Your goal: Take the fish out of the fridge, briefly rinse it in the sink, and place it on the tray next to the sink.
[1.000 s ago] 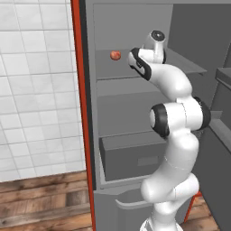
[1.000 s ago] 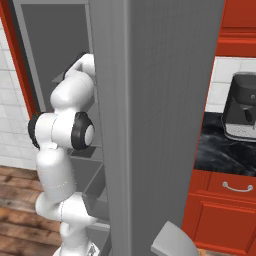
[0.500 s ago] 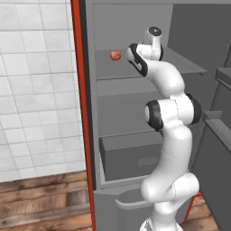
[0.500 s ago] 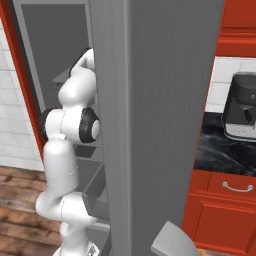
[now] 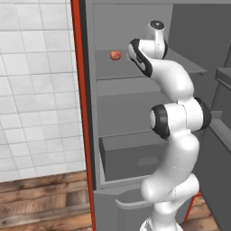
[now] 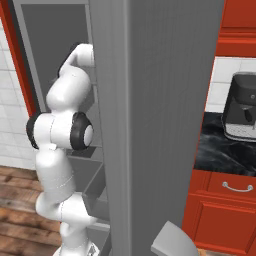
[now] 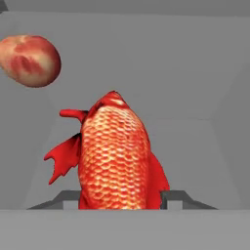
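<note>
Fish (image 7: 114, 156) sits clamped between the narrowed gripper (image 7: 119, 199) fingertips.

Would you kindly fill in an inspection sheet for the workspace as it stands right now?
Surface: grey fridge shelf, inside the open fridge.
Job's things: red fish sits between the finger tips in the hand view, head end pointing away.
Clutter: round reddish-pink fruit on the same shelf, apart from the fish; grey drawer box lower down.
Grippers: gripper closed on the fish's sides.
Cables: nothing seen.
Surroundings: white tiled wall, wooden floor, coffee machine on a dark counter, red cabinets.
</note>
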